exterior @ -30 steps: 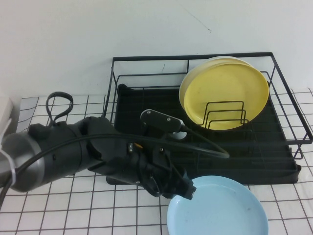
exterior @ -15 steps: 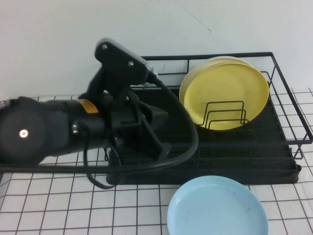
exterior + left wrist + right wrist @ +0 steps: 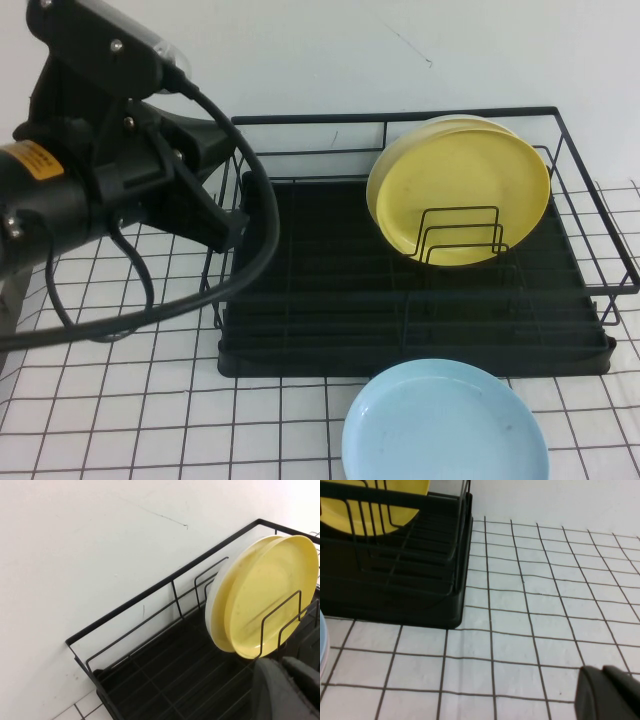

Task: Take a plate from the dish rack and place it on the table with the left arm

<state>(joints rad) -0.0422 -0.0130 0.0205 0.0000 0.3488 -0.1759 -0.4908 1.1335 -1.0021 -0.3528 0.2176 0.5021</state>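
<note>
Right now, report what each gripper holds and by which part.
Nothing is held. The left gripper hangs empty beside the dish rack; the plate lies on the table. The right gripper holds nothing visible.

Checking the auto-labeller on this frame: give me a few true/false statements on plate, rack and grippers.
1. The light blue plate lies flat on the table, in front of the dish rack. True.
2. The left gripper holds the light blue plate. False: it is raised at the rack's left end, holding nothing, apart from that plate.
3. A yellow plate stands on edge in the rack. True.
4. The yellow plate lies flat on the rack's tray. False: it leans upright against the wire dividers.
5. The right gripper hangs above the rack. False: it is over bare table beside the rack.
</note>
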